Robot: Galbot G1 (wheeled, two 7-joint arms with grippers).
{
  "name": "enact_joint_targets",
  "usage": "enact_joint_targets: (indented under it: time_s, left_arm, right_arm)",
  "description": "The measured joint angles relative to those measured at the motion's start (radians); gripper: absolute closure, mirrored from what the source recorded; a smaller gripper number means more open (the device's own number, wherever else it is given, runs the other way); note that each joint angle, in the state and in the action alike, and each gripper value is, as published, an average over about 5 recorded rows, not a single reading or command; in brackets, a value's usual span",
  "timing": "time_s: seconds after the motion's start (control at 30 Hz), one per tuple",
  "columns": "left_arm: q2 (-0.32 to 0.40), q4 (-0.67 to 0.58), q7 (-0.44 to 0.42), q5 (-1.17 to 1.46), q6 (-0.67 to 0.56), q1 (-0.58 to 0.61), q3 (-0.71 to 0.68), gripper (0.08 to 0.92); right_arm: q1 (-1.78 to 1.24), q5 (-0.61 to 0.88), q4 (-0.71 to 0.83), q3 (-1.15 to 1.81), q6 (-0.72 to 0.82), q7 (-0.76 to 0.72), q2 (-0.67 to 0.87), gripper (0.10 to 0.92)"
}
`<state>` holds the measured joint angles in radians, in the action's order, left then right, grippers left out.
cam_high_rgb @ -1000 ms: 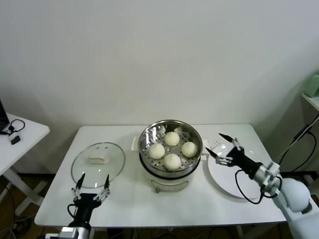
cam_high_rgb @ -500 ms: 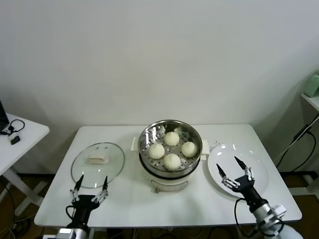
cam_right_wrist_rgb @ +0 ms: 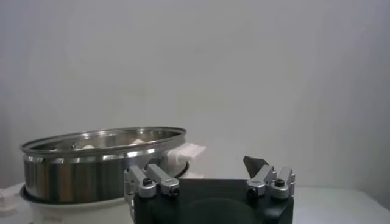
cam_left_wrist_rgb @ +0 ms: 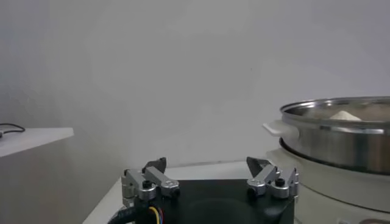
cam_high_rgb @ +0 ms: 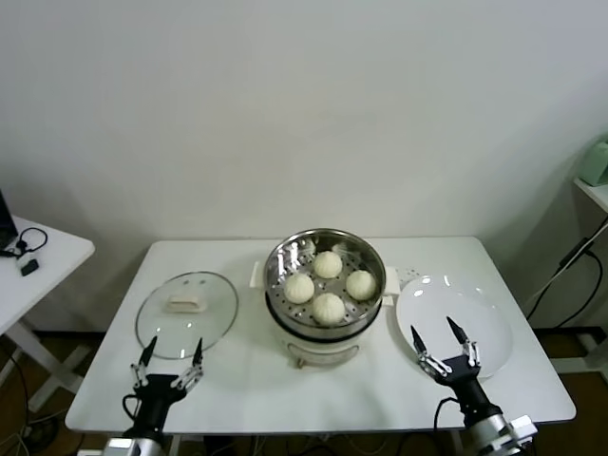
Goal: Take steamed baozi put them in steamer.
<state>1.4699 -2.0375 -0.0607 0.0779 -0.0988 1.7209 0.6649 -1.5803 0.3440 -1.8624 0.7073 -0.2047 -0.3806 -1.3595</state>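
Note:
Several cream-white steamed baozi (cam_high_rgb: 328, 264) lie in the shiny steamer (cam_high_rgb: 371, 258), which sits on its cream pot base at the table's middle. My right gripper (cam_high_rgb: 433, 330) is open and empty near the table's front edge, over the near rim of the white plate (cam_high_rgb: 484, 323). My left gripper (cam_high_rgb: 173, 349) is open and empty at the front left, just short of the glass lid (cam_high_rgb: 214, 309). The left wrist view shows the left gripper (cam_left_wrist_rgb: 206, 163) with the steamer (cam_left_wrist_rgb: 341, 137) beside it and a baozi top (cam_left_wrist_rgb: 344, 114) above the rim. The right wrist view shows the right gripper (cam_right_wrist_rgb: 201, 165) and the steamer (cam_right_wrist_rgb: 97, 158).
The glass lid with its cream handle (cam_high_rgb: 183, 304) lies flat left of the steamer. The white plate right of the steamer holds nothing. A side table (cam_high_rgb: 47, 261) with a cable stands at the far left; a shelf edge (cam_high_rgb: 594, 190) is at the far right.
My right gripper has drawn back from beside the steamer, across the plate, down to the table's front edge, staying open. The left gripper has sunk slightly.

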Motion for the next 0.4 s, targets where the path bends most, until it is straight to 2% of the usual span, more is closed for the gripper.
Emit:
enact_joint_targets:
  time_s: [0.4]
  left_arm:
    - [0.003,0.000,-0.008,0.004,0.003,-0.002,0.004,0.177]
  right_arm:
    - [-0.015,0.004,-0.001,-0.009,-0.002,0.003,0.004,0.203]
